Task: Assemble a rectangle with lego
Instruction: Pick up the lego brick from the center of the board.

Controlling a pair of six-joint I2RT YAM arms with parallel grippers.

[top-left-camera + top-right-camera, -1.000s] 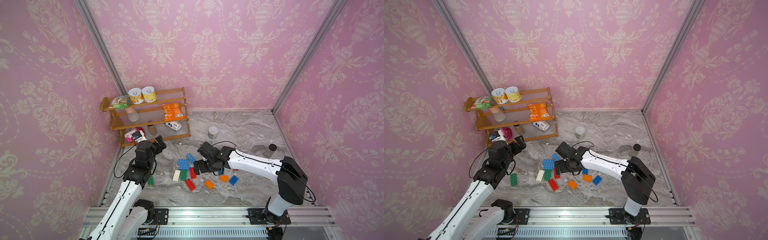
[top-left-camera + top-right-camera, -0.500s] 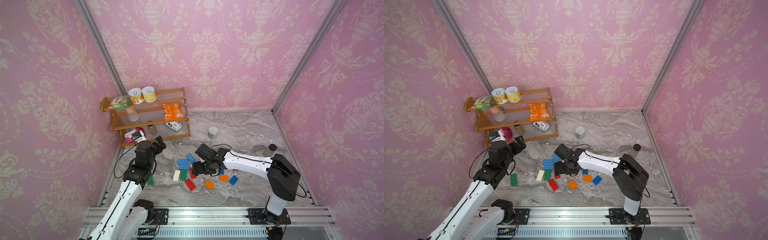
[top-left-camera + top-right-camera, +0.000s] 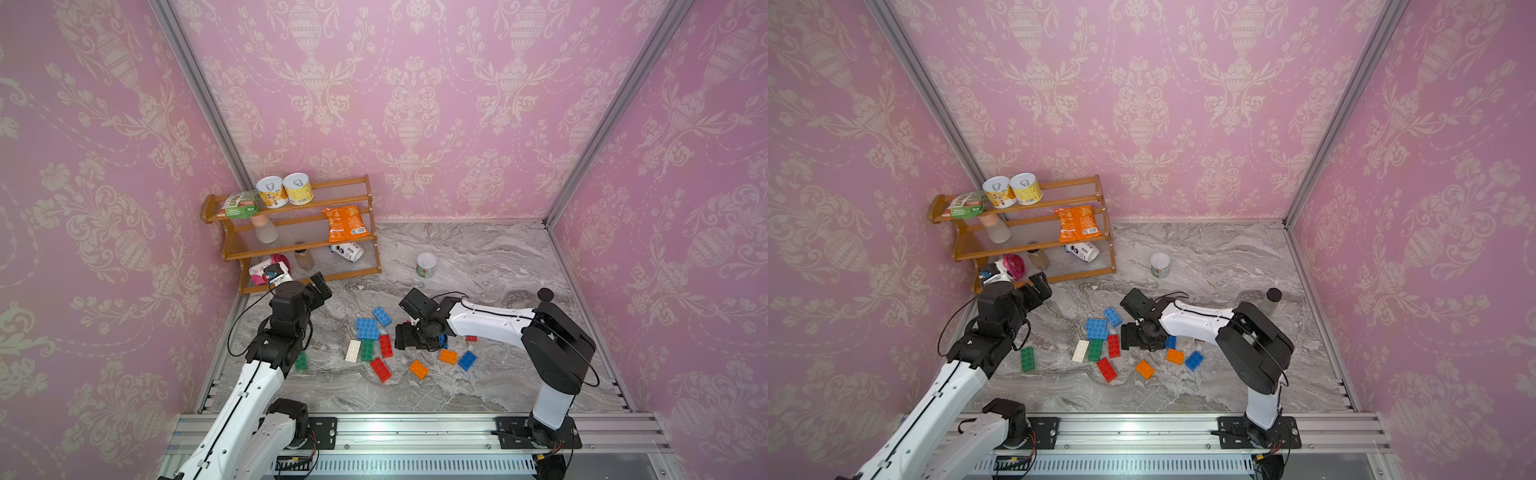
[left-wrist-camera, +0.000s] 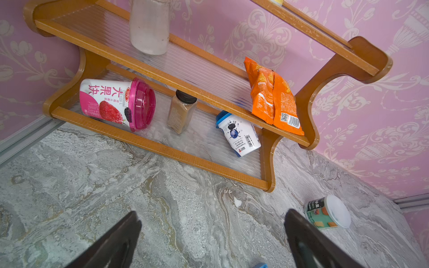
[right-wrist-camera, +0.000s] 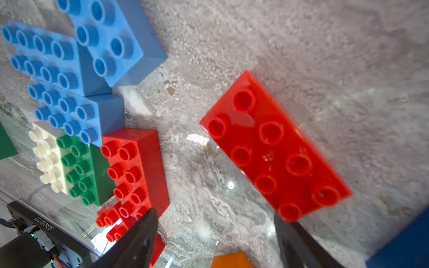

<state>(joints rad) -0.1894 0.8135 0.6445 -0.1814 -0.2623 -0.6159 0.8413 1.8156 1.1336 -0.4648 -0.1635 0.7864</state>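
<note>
Lego bricks lie loose on the marble table (image 3: 478, 257). Two blue 2x4 bricks (image 3: 367, 328) sit side by side, and below them a white (image 3: 353, 350), a green (image 3: 367, 349) and a red brick (image 3: 386, 345) stand in a row. In the right wrist view a slanted red 2x4 brick (image 5: 276, 148) touches one fingertip (image 5: 299, 243) with its end. My right gripper (image 3: 409, 336) hangs low beside that row, open, with only marble between its fingers. My left gripper (image 3: 322, 286) hovers open and empty by the shelf; the left wrist view shows its spread fingers (image 4: 116, 243).
More bricks lie around: red (image 3: 380, 369), two orange (image 3: 418, 369), blue (image 3: 467, 360), green (image 3: 301, 360) by the left arm. A wooden shelf (image 3: 291, 232) with tins and packets fills the back left corner. A small cup (image 3: 426, 264) and a dark-lidded jar (image 3: 544, 296) stand on the table.
My right gripper has come down toward the table and its jaws have narrowed somewhat. The left arm has not moved.
</note>
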